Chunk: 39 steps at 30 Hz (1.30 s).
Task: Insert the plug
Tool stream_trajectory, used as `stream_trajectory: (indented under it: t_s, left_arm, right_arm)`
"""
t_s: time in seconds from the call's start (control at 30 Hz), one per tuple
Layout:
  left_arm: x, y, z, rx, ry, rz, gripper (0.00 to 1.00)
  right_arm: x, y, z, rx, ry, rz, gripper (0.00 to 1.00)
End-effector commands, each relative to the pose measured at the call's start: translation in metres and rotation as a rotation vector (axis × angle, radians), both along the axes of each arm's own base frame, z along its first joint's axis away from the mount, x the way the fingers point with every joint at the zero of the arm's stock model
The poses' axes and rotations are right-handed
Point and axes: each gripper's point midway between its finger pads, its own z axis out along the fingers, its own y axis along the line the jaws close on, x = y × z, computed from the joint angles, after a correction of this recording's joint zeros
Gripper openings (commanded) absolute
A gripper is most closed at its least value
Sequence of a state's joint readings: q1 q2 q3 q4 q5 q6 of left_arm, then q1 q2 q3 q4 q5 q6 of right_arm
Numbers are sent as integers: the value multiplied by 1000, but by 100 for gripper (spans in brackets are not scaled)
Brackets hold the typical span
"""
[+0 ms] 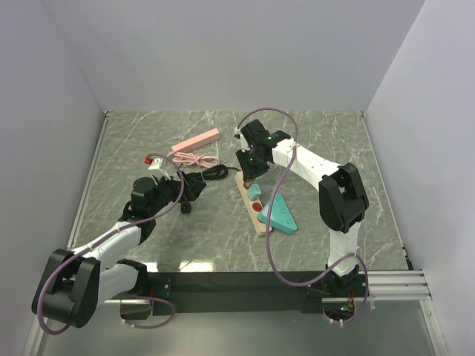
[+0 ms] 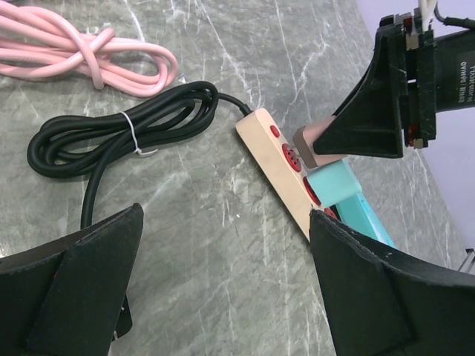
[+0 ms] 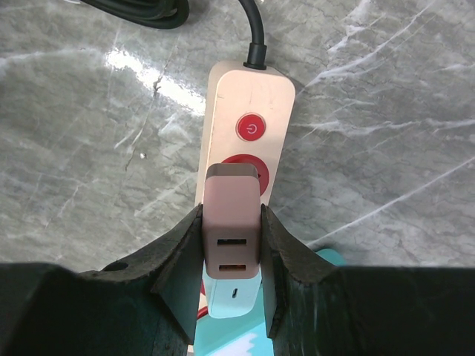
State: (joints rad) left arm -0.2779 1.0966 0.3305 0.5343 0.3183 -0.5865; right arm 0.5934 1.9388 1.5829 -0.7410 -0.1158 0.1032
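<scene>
A beige power strip (image 1: 251, 202) with red sockets lies mid-table; it also shows in the left wrist view (image 2: 276, 165) and the right wrist view (image 3: 247, 126). My right gripper (image 3: 231, 245) is shut on a dusty-pink plug adapter (image 3: 231, 230) and holds it over the first red socket (image 3: 249, 165), just below the red power button (image 3: 251, 127). The adapter (image 2: 310, 142) shows tilted against the strip in the left wrist view. A teal adapter (image 2: 334, 185) sits in the socket beside it. My left gripper (image 2: 223, 297) is open and empty over bare table, left of the strip.
The strip's black coiled cord (image 2: 119, 133) lies left of it. A pink power strip (image 1: 196, 140) with a pink cable (image 2: 89, 59) lies at the back left. A teal triangular charger (image 1: 280, 215) rests beside the strip.
</scene>
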Motion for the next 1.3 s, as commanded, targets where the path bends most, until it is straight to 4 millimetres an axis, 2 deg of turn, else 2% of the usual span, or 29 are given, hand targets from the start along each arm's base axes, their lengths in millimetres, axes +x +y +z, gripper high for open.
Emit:
stream_trajectory:
  t_s: [0.0, 0.23, 0.43, 0.67, 0.9, 1.1, 1.27]
  left_arm:
    - [0, -1, 15, -10, -65, -16, 99]
    - [-1, -4, 16, -18, -66, -30, 99]
    - [-2, -6, 15, -25, -63, -48, 99]
    - [-2, -4, 18, -21, -74, -35, 99]
    - [-1, -6, 13, -21, -59, -47, 99]
    - [0, -6, 12, -20, -59, -44, 99]
    - [-1, -7, 12, -20, -60, -49, 99]
  right_arm:
    - [-7, -10, -6, -79, 37, 12, 0]
    - [-13, -11, -3, -81, 56, 50, 0]
    - [-6, -4, 3, -32, 86, 95, 0]
    - [-9, 3, -4, -3, 118, 110, 0]
    - [-18, -4, -11, -22, 130, 105, 0]
    - [-18, -15, -8, -75, 115, 87, 0]
    - [-16, -15, 1, -82, 90, 78, 0]
